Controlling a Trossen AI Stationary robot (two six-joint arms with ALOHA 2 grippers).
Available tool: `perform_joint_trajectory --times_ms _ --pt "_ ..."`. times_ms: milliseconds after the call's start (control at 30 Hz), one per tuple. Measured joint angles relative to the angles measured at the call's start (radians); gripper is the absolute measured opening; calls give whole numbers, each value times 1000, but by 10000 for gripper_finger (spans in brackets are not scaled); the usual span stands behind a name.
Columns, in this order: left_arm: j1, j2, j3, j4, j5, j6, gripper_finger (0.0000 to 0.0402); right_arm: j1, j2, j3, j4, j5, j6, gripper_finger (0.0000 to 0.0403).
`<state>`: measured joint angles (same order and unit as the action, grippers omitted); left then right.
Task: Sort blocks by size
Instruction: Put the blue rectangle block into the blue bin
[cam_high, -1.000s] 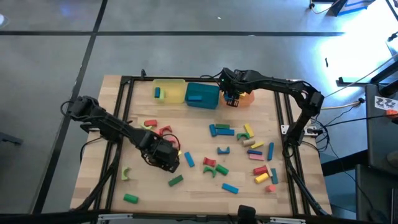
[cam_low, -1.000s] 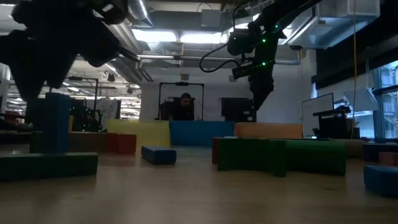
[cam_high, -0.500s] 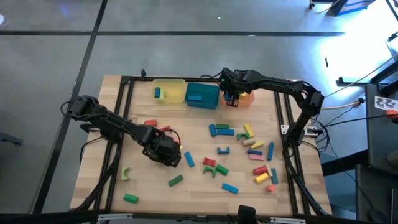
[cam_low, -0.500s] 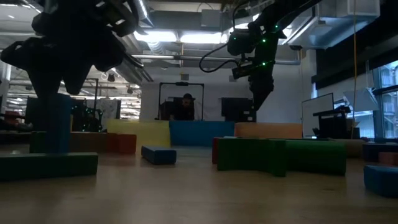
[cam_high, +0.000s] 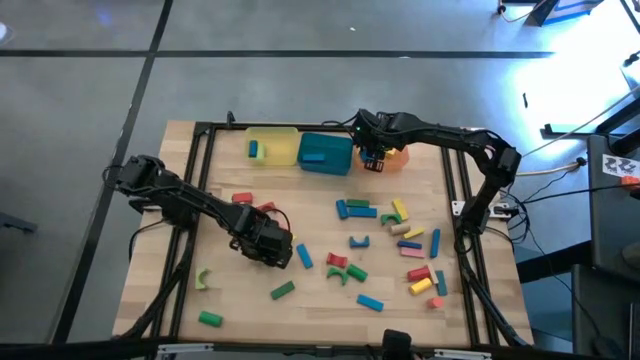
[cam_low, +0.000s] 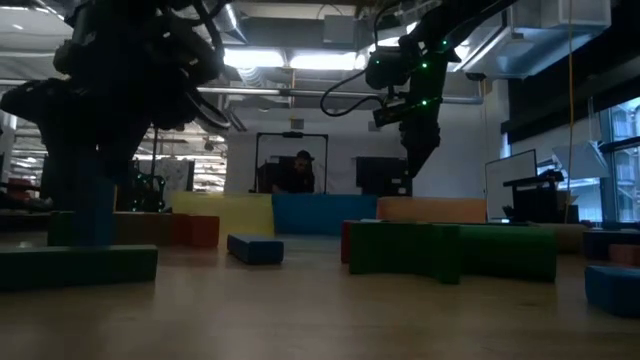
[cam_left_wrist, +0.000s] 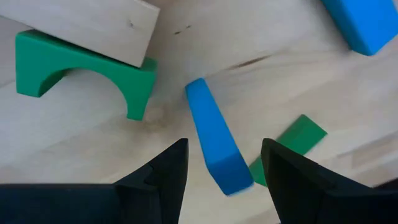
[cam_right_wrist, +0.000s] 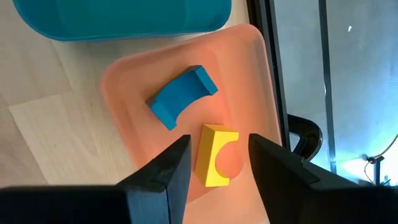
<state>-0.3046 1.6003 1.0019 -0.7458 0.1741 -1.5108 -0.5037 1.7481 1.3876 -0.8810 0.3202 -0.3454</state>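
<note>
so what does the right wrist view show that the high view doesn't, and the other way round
Only the right wrist view shows what lies in the orange tray: a blue arch block and a yellow arch block, the yellow one in line with the gap between the open fingers of the right gripper.

Only the high view shows the yellow tray, the loose blocks spread over the table, and the left gripper low among them.

Both show the teal tray beside the orange tray, with the right gripper above the orange one.
</note>
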Motion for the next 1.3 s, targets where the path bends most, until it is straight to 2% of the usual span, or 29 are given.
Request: perform_joint_trajectory --times_ms 133,300,500,700,900,1000,1200,1300 --pt "0 6 0 -1 -3 4 163 0 0 0 -4 0 0 161" --pt "1 6 0 2 -24 11 109 0 0 0 -8 0 0 161" --pt "1 5 0 3 -24 39 41 -1 1 72 -158 8 -3 161" --pt "22 -17 -1 43 -25 90 41 -1 -3 188 -279 7 -4 161" --pt "95 -136 -1 83 -93 168 43 -1 -54 251 -288 -42 5 161" --pt "160 -210 0 89 -153 245 46 0 -84 251 -294 -148 74 161" --pt "337 -287 0 211 -370 528 47 2 -91 237 -297 -556 191 161" --pt "438 -274 0 334 -397 710 50 27 -91 196 -295 -705 192 161"
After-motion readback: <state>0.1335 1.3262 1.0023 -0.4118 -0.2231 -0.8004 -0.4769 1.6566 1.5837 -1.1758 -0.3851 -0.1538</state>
